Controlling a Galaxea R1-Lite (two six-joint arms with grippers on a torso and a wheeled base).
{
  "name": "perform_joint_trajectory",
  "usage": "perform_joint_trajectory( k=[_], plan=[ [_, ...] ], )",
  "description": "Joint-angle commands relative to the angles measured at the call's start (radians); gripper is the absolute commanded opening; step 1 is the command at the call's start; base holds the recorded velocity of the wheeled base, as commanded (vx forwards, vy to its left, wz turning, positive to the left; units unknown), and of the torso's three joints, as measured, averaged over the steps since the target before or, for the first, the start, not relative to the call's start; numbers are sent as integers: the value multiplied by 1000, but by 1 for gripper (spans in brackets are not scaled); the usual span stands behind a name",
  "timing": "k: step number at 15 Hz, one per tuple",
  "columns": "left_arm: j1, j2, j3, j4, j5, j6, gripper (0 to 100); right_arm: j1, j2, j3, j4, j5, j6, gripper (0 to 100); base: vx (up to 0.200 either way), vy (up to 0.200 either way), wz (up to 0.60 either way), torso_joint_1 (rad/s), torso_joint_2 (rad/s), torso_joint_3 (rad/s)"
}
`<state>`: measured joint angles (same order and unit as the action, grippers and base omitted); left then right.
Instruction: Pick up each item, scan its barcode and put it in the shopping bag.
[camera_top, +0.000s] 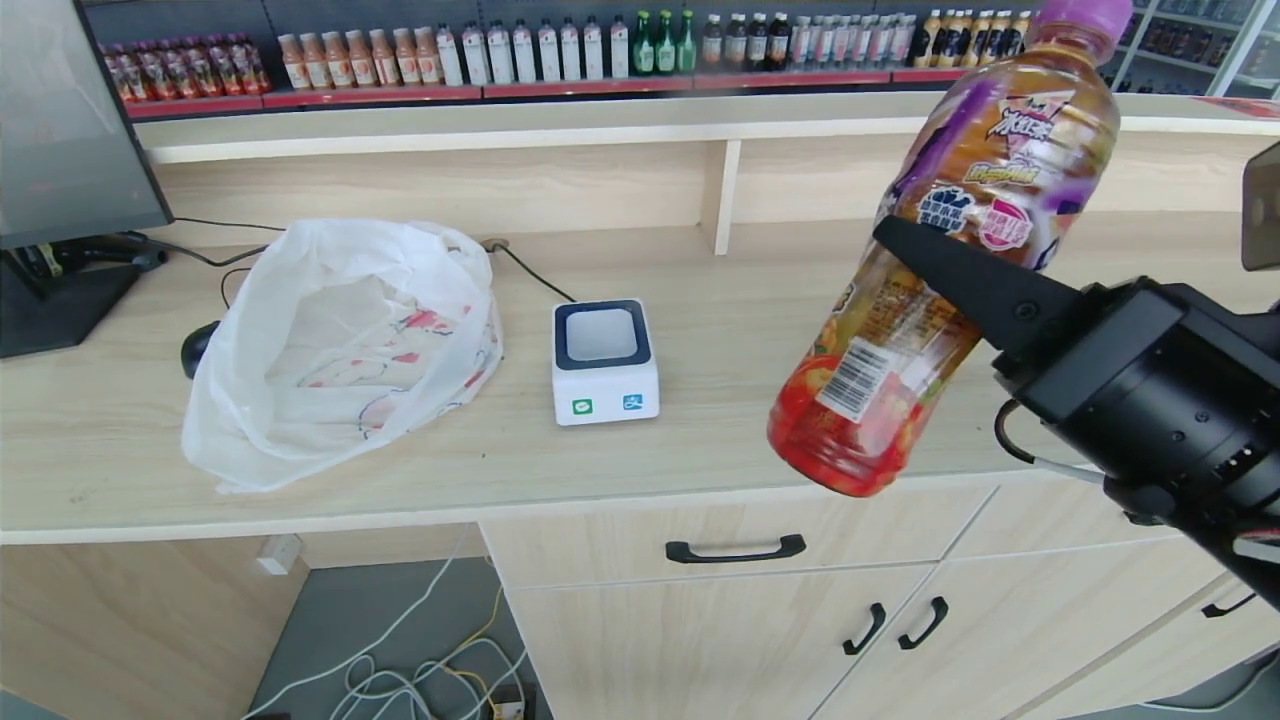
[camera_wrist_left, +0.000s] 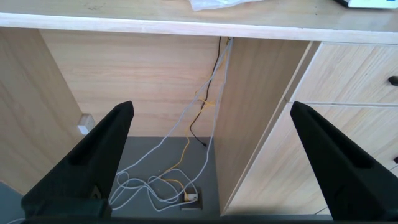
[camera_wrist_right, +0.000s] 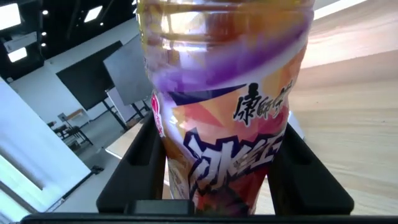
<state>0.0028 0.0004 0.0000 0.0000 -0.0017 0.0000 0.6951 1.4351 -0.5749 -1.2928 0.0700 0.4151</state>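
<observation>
Right hand (camera_top: 935, 250) is pinching the tilted bottle (camera_top: 1010, 130) in the air, at 3 o'clock from the scanner (camera_top: 604, 360).
Its barcode is facing upward, so a scan is likely failing unless turned; left hand (camera_wrist_left: 211, 109) is hanging spread slightly above the surface's height.

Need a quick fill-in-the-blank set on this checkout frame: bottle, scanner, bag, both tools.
1. The bottle held in the right tool has a ____ cap.
2. The scanner stands on the counter on the shopping bag's ____ side, by the robot's sides.
3. The left tool, slightly higher than the counter, has its fingers ____.
Missing words: purple; right; open.
</observation>
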Motion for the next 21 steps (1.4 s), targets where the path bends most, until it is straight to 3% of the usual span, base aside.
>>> perform_joint_trajectory(
  k=[1, 5, 12, 21],
  plan=[
    [0, 0, 0, 0, 0, 0, 100, -8, 7, 3, -3, 4, 7, 0, 0, 0, 0, 0, 0, 0],
    [0, 0, 0, 0, 0, 0, 100, -2, 7, 9, -77, 16, 54, 0, 0, 0, 0, 0, 0, 0],
    [0, 0, 0, 0, 0, 0, 100, 41, -41, 18, -85, 17, 137, 0, 0, 0, 0, 0, 0, 0],
    [0, 0, 0, 0, 0, 0, 100, 60, -9, 24, -148, 19, 156, 0, 0, 0, 0, 0, 0, 0]
  ],
)
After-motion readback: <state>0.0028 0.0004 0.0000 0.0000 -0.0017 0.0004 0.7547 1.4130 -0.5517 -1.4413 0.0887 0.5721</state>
